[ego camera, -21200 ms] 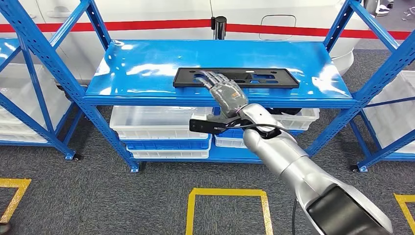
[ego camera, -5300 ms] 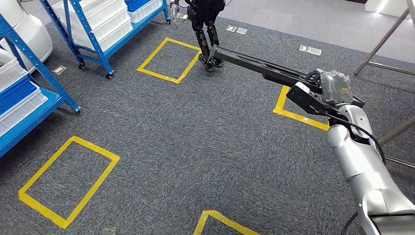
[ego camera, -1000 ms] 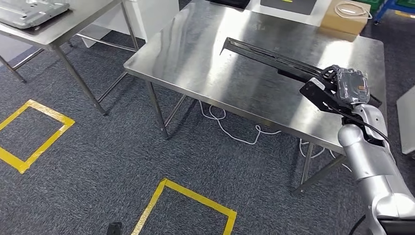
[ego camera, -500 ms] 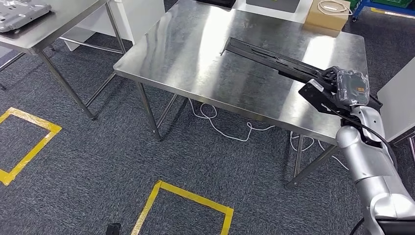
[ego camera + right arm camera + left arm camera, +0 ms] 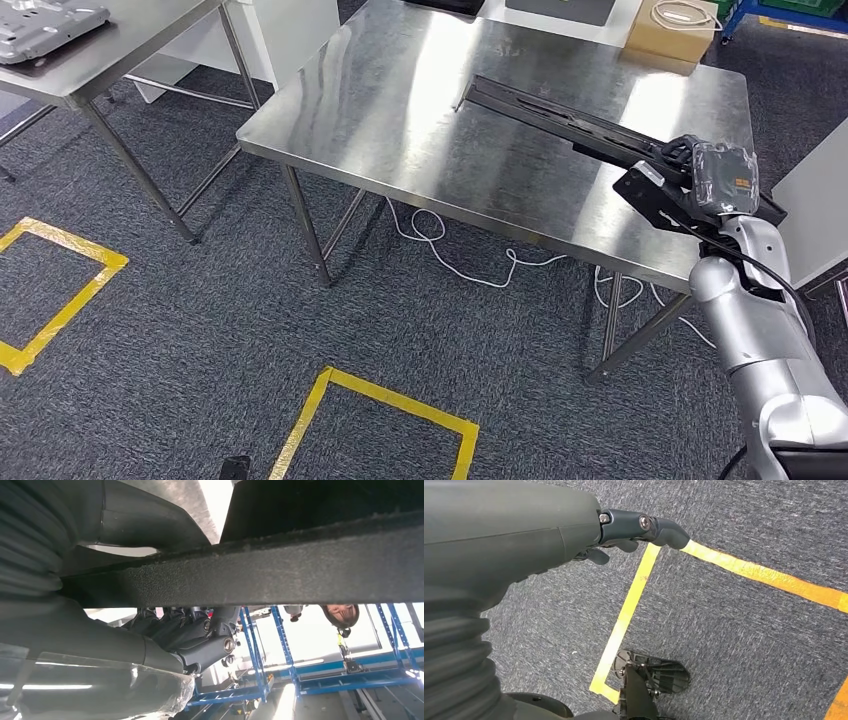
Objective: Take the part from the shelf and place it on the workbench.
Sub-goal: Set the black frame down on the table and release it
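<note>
The part is a long flat black plastic panel (image 5: 560, 112), and my right hand (image 5: 715, 178) grips its near end. It reaches out over the steel workbench (image 5: 400, 110), its far end close above the tabletop. Seen from the right wrist, the black panel (image 5: 280, 570) crosses the picture with my right hand's fingers (image 5: 200, 630) curled under its edge. My left hand (image 5: 524, 535) hangs over the grey carpet, holding nothing, its dark fingers (image 5: 644, 527) bent.
A cardboard box (image 5: 672, 30) with a coiled cable sits at the workbench's far edge. A second steel table (image 5: 120, 50) holding a grey metal piece stands to the left. White cables trail under the workbench. Yellow tape squares (image 5: 380, 420) mark the carpet. Blue shelving (image 5: 270, 645) and a person appear behind.
Across the earlier frames I took the panel off the blue shelf and carried it across the floor to the workbench. In the last half second the view shifted slightly; the panel stays over the table.
</note>
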Tool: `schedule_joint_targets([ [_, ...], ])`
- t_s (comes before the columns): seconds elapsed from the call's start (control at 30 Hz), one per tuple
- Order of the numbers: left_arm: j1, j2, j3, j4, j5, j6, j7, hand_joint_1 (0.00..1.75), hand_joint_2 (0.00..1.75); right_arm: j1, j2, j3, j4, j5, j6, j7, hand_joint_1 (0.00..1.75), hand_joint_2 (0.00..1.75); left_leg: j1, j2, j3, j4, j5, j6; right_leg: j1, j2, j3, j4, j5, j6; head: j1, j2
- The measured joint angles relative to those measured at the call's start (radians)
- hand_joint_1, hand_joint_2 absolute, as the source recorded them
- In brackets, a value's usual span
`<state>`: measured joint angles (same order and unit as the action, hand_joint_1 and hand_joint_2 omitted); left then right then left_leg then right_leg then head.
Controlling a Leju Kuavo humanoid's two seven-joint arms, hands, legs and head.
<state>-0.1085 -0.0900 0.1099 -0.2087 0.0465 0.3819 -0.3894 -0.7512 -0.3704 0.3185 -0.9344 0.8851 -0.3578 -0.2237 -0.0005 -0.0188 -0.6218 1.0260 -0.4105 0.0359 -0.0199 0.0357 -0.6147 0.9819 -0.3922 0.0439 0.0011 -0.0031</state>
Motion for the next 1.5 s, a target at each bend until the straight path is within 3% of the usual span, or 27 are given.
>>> schedule_joint_targets([
  [0.37,0.000,0.000,0.000,0.000,0.002,-0.018,0.015,0.00,1.75,-0.004,0.000,0.000,0.010,0.004,0.000,0.001,1.75,1.75,0.000,0.000,-0.001,0.002,0.001,0.000,0.000,0.000,0.000,0.000,0.001,0.001,0.000,0.000],
  [0.5,-0.001,0.000,0.000,0.000,0.002,-0.021,0.017,0.00,1.75,-0.013,-0.001,0.000,0.013,0.006,0.000,0.003,1.75,1.75,0.003,0.004,0.003,-0.009,0.007,0.015,-0.008,-0.001,-0.002,-0.006,0.005,0.012,0.000,0.000],
  [0.57,-0.002,-0.001,0.000,0.000,0.002,-0.021,0.016,0.00,1.75,-0.018,-0.004,0.000,0.014,0.006,-0.003,0.003,1.75,1.75,0.011,0.009,0.010,-0.027,0.018,0.025,-0.003,-0.011,-0.031,0.050,-0.026,0.006,0.002,0.000],
  [0.63,-0.002,-0.001,0.000,0.000,0.002,-0.023,0.016,0.00,1.75,-0.017,-0.008,0.000,0.016,0.005,-0.007,0.003,1.75,1.75,0.014,0.014,0.010,-0.032,0.022,0.029,-0.005,-0.021,-0.095,0.184,-0.086,-0.003,0.004,0.000],
  [0.7,-0.001,-0.002,0.000,0.000,0.001,-0.025,0.016,0.00,1.75,-0.005,-0.008,0.000,0.018,0.006,-0.011,0.005,1.75,1.75,0.015,0.017,0.007,-0.031,0.023,0.027,-0.008,-0.023,-0.142,0.286,-0.121,0.003,0.004,0.000],
  [0.73,-0.001,-0.002,0.000,0.000,0.000,-0.026,0.016,0.00,1.75,0.003,-0.009,0.000,0.018,0.008,-0.013,0.008,1.75,1.75,0.017,0.018,0.006,-0.031,0.022,0.024,-0.010,-0.025,-0.138,0.284,-0.117,0.011,0.004,0.000],
  [0.77,-0.001,-0.002,0.000,0.000,-0.002,-0.028,0.016,0.00,1.75,0.011,-0.008,0.000,0.018,0.014,-0.016,0.013,1.75,1.75,0.019,0.019,0.006,-0.030,0.022,0.019,-0.014,-0.028,-0.111,0.237,-0.098,0.020,0.004,0.000],
  [0.83,-0.001,-0.001,0.000,0.000,-0.005,-0.032,0.016,0.00,1.75,0.024,-0.007,0.000,0.017,0.030,-0.023,0.025,1.75,1.75,0.022,0.020,0.006,-0.028,0.020,0.005,-0.019,-0.039,-0.027,0.088,-0.051,0.036,0.005,0.000],
  [0.87,-0.001,-0.001,0.000,0.000,-0.006,-0.034,0.016,0.00,1.75,0.031,-0.006,0.000,0.015,0.039,-0.026,0.031,1.75,1.75,0.021,0.020,0.005,-0.027,0.019,-0.004,-0.017,-0.042,0.003,0.034,-0.035,0.035,0.005,0.000],
  [0.9,-0.001,0.000,0.000,0.000,-0.007,-0.034,0.016,0.00,1.75,0.038,-0.004,0.000,0.013,0.047,-0.028,0.037,1.75,1.75,0.020,0.021,0.005,-0.027,0.019,-0.012,-0.013,-0.043,0.020,0.004,-0.027,0.028,0.003,0.000],
  [0.97,0.000,0.000,0.000,0.000,-0.007,-0.034,0.016,0.00,1.75,0.054,0.000,0.000,0.009,0.061,-0.029,0.044,1.75,1.75,0.022,0.023,0.005,-0.030,0.021,-0.024,-0.004,-0.038,0.023,-0.002,-0.024,0.007,-0.001,0.000],
  [1.03,0.000,0.001,0.000,0.000,-0.007,-0.034,0.015,0.00,1.75,0.063,0.008,0.000,0.007,0.076,-0.028,0.050,1.75,1.75,0.029,0.025,-0.001,-0.015,0.009,-0.033,-0.008,-0.034,0.029,-0.011,-0.019,-0.013,-0.003,0.000],
  [1.1,0.000,0.002,0.001,0.000,-0.005,-0.034,0.014,0.00,1.75,0.063,0.022,0.000,0.006,0.091,-0.024,0.055,1.75,1.75,0.032,0.023,-0.040,0.071,-0.041,-0.039,-0.012,-0.032,0.038,-0.019,-0.018,-0.035,-0.005,0.000],
  [1.17,0.002,0.002,0.005,0.000,-0.002,-0.033,0.011,0.00,1.75,0.056,0.041,0.000,0.011,0.108,-0.016,0.057,1.75,1.75,0.032,0.020,-0.110,0.210,-0.100,-0.042,-0.008,-0.029,0.042,-0.019,-0.022,-0.046,-0.008,0.000],
  [1.2,0.002,0.002,0.008,0.000,0.000,-0.032,0.010,0.00,1.75,0.050,0.051,0.000,0.016,0.116,-0.011,0.057,1.75,1.75,0.032,0.019,-0.137,0.255,-0.109,-0.043,-0.007,-0.027,0.043,-0.019,-0.023,-0.047,-0.008,0.000],
  [1.23,0.002,0.002,0.010,0.000,0.001,-0.032,0.009,0.00,1.75,0.043,0.059,0.001,0.023,0.123,-0.006,0.057,1.75,1.75,0.032,0.019,-0.148,0.265,-0.099,-0.043,-0.006,-0.024,0.046,-0.019,-0.025,-0.048,-0.008,0.000],
  [1.27,0.002,0.002,0.012,0.000,0.002,-0.031,0.009,0.00,1.75,0.035,0.067,0.002,0.031,0.129,0.000,0.055,1.75,1.75,0.033,0.019,-0.138,0.231,-0.069,-0.042,-0.006,-0.021,0.049,-0.018,-0.029,-0.048,-0.008,0.000],
  [1.33,0.002,0.003,0.015,0.000,0.002,-0.031,0.009,0.00,1.75,0.016,0.078,0.004,0.047,0.135,0.010,0.049,1.75,1.75,0.034,0.018,-0.077,0.094,0.005,-0.040,-0.005,-0.018,0.054,-0.011,-0.040,-0.040,-0.008,0.000],
  [1.37,0.002,0.003,0.016,0.000,0.002,-0.031,0.009,0.00,1.75,0.004,0.081,0.004,0.055,0.136,0.013,0.046,1.75,1.75,0.034,0.016,-0.051,0.038,0.026,-0.039,-0.002,-0.017,0.054,-0.007,-0.045,-0.034,-0.008,0.000],
  [1.43,0.002,0.003,0.017,0.000,0.002,-0.032,0.008,0.00,1.75,-0.020,0.087,0.005,0.072,0.138,0.018,0.040,1.75,1.75,0.028,0.013,-0.033,-0.002,0.029,-0.035,0.006,-0.016,0.050,-0.002,-0.052,-0.023,-0.007,0.000],
  [1.5,0.003,0.003,0.019,0.000,0.001,-0.034,0.007,0.00,1.75,-0.037,0.089,0.006,0.087,0.140,0.019,0.033,1.75,1.75,0.021,0.013,-0.031,-0.008,0.029,-0.019,0.008,-0.018,0.046,-0.004,-0.056,-0.011,-0.008,0.000],
])
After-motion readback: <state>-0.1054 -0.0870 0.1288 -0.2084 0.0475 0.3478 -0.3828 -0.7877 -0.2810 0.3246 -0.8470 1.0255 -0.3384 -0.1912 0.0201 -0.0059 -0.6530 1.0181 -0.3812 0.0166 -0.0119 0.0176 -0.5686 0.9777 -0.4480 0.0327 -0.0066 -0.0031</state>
